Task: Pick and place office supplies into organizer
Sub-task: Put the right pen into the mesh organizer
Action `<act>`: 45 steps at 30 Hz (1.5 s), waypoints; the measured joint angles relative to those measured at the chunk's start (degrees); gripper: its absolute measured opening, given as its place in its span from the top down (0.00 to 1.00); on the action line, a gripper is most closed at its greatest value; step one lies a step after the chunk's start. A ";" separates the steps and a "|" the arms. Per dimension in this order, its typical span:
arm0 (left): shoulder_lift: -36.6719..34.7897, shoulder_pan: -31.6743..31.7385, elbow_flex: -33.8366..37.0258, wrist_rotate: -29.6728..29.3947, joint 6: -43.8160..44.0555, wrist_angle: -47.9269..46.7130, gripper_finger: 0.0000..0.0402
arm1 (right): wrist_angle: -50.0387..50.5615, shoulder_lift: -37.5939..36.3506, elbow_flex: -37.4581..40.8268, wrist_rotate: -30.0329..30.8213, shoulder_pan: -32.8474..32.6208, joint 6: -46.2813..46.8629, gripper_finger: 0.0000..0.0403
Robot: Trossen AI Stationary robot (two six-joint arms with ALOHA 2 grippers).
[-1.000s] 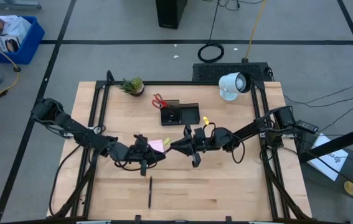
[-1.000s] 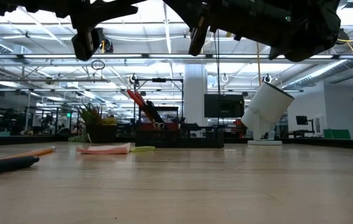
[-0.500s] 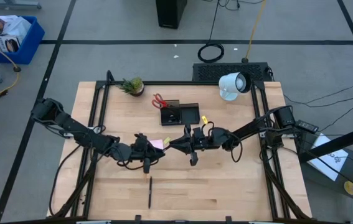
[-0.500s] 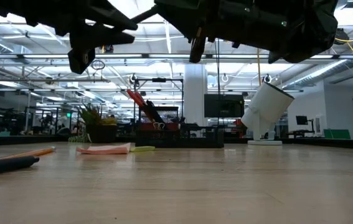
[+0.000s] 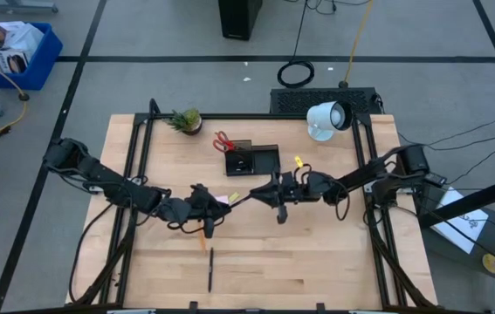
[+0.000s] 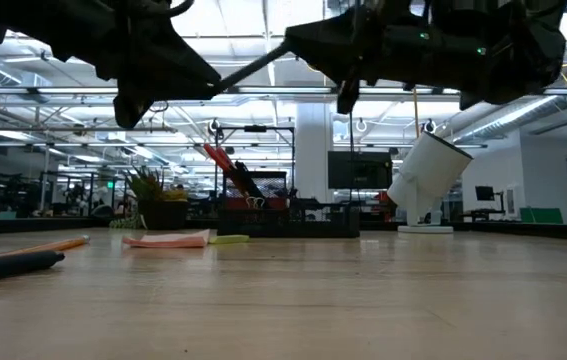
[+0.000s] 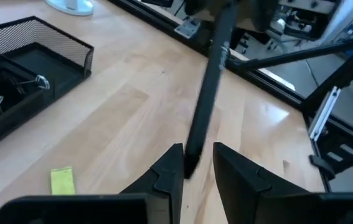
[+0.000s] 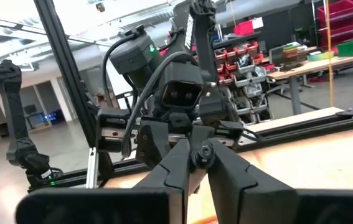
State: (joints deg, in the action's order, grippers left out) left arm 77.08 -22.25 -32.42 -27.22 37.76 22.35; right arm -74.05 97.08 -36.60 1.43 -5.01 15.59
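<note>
The task is partly done. Scissors (image 5: 223,139) stand in the organizer (image 5: 251,160), and clips (image 7: 39,81) lie in its tray. A pen (image 5: 240,198) hangs in the air between the arms, near the organizer but not yet in it. The right claw (image 5: 264,189) is clamped on one end. The left claw (image 5: 216,208) stands narrowly apart around the other end, its fingers (image 7: 170,168) apparently not pinching. Left on the bench (image 5: 334,253) are the pink pad (image 5: 222,200), a pencil (image 5: 202,240), a second pen (image 5: 210,269) and a yellow piece (image 5: 299,160).
</note>
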 joint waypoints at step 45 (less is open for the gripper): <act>-22.87 4.24 14.98 30.15 -33.41 19.15 0.35 | 36.58 -16.09 -5.79 18.40 7.70 -21.27 0.92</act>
State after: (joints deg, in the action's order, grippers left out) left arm 54.21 -18.01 -17.44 2.92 4.35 41.50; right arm -37.47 80.99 -42.39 19.83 2.69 -5.67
